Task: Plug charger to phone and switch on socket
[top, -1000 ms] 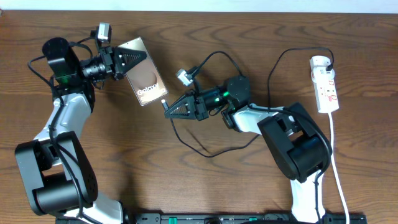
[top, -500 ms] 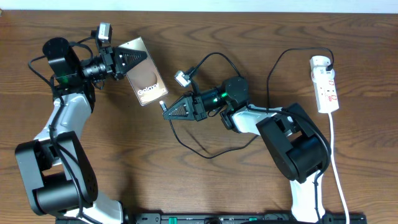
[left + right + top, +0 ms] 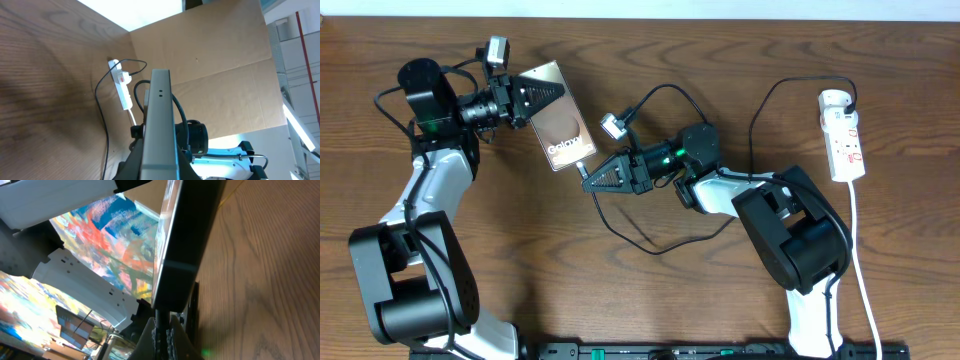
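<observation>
The phone (image 3: 563, 132) is a brownish slab with white lettering, held tilted off the table at upper left. My left gripper (image 3: 546, 92) is shut on its upper end; in the left wrist view the phone's grey edge (image 3: 159, 125) runs up between the jaws. My right gripper (image 3: 588, 181) is shut on the charger's small plug tip, which meets the phone's lower edge (image 3: 184, 240). The thin black charger cable (image 3: 650, 240) loops across the table to a black plug in the white socket strip (image 3: 844, 134) at far right.
The socket's white cord (image 3: 860, 260) runs down the right side of the table. The black cable also arcs from the right arm up to the socket, seen in the left wrist view (image 3: 102, 115). A cardboard wall (image 3: 215, 55) stands behind the table.
The left gripper moved the phone a little right and down towards the right gripper. The right gripper's plug tip now sits against the phone's lower edge.
</observation>
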